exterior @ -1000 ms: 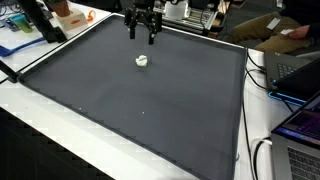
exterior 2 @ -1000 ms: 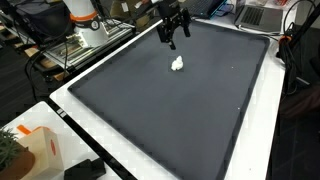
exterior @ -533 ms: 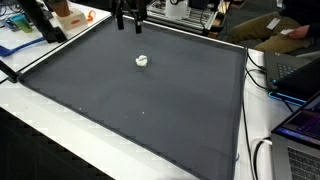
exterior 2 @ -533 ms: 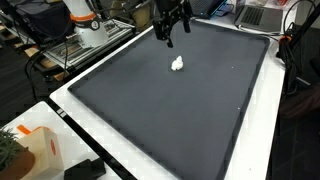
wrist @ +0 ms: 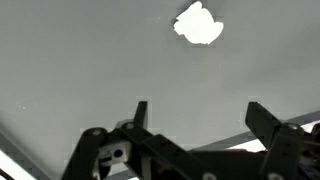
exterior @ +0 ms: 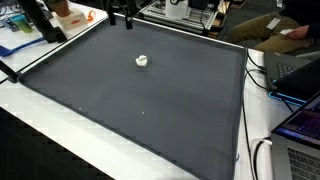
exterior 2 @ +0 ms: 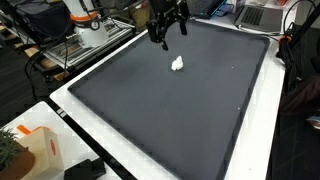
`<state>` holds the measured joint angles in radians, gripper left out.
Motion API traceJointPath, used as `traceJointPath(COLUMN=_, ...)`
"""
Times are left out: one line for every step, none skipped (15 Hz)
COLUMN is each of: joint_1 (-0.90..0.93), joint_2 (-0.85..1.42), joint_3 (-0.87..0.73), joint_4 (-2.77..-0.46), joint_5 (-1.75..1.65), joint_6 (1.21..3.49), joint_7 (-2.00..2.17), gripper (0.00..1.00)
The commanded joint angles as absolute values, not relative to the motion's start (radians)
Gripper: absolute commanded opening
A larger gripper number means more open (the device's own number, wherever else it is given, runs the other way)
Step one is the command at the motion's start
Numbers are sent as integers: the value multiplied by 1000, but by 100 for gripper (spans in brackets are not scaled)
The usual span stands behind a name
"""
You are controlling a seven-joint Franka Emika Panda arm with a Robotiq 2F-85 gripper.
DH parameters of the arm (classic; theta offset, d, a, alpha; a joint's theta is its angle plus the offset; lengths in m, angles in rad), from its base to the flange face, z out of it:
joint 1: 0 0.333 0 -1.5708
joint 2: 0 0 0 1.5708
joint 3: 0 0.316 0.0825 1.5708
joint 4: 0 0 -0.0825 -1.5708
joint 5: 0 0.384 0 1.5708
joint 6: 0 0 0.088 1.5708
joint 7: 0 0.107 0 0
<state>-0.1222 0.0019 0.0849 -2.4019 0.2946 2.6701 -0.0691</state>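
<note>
Above the far end of the counter: claw, two-fingered, black, jaws spread wide with nothing between them; it hangs clear of the surface and touches nothing. Fingertips dark, flat-faced, rigid, with only bare mat showing between them in the wrist view

Item nearest the claw: white lump, lying on the mat toward its far end, near the claw but apart from it; in the wrist view the white lump sits ahead of the open fingers. Outline irregular and lobed, surface crumpled; possibly wadded paper or tissue, too small to tell for certain. Judged very light, soft and crushable, neither brittle nor slippery; likely to skid or roll if nudged from one side only. Best hold, by estimate: from straight above, fingers straddling the widest part and closing gently across the middle

Support: mat, dark grey, matte, flat, dark-edged, covering most of the counter, with a white margin round it

Surroundings: laptops off one side; orange-and-white box at a near corner, well apart from the white lump
</note>
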Motion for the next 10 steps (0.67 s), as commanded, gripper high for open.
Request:
traceJointPath(joint_1=-80, joint_2=1, joint_3=44, joint_4=-2401, joint_5=291, joint_6=2668, joint_7=-65, gripper=100)
traceJointPath(joint_1=-75, joint_2=1, joint_3=40, joint_4=-2400, joint_5=291, joint_6=2668, joint_7=-65, gripper=100)
traceJointPath(joint_1=-71, joint_2=1, joint_3=36, joint_4=-2400, joint_5=291, joint_6=2668, joint_7=-64, gripper=100)
traceJointPath(joint_1=-67, joint_2=6, joint_3=34, joint_4=-2391, joint_5=290, joint_6=2649, joint_7=-66, gripper=100)
traceJointPath(joint_1=-62, joint_2=6, joint_3=32, joint_4=-2386, joint_5=294, joint_6=2636, joint_7=-69, gripper=100)
traceJointPath(joint_1=-57, joint_2=5, joint_3=32, joint_4=-2383, joint_5=310, joint_6=2627, joint_7=-82, gripper=100)
traceJointPath(joint_1=-52, joint_2=3, joint_3=33, joint_4=-2379, joint_5=325, joint_6=2616, joint_7=-95, gripper=100)
traceJointPath(joint_1=-48, joint_2=2, joint_3=32, joint_4=-2378, joint_5=319, joint_6=2608, joint_7=-89, gripper=100)
traceJointPath(joint_1=-43, joint_2=1, joint_3=32, joint_4=-2372, joint_5=318, joint_6=2576, joint_7=-90, gripper=100)
traceJointPath(joint_1=-40, joint_2=1, joint_3=32, joint_4=-2368, joint_5=315, joint_6=2554, joint_7=-86, gripper=100)
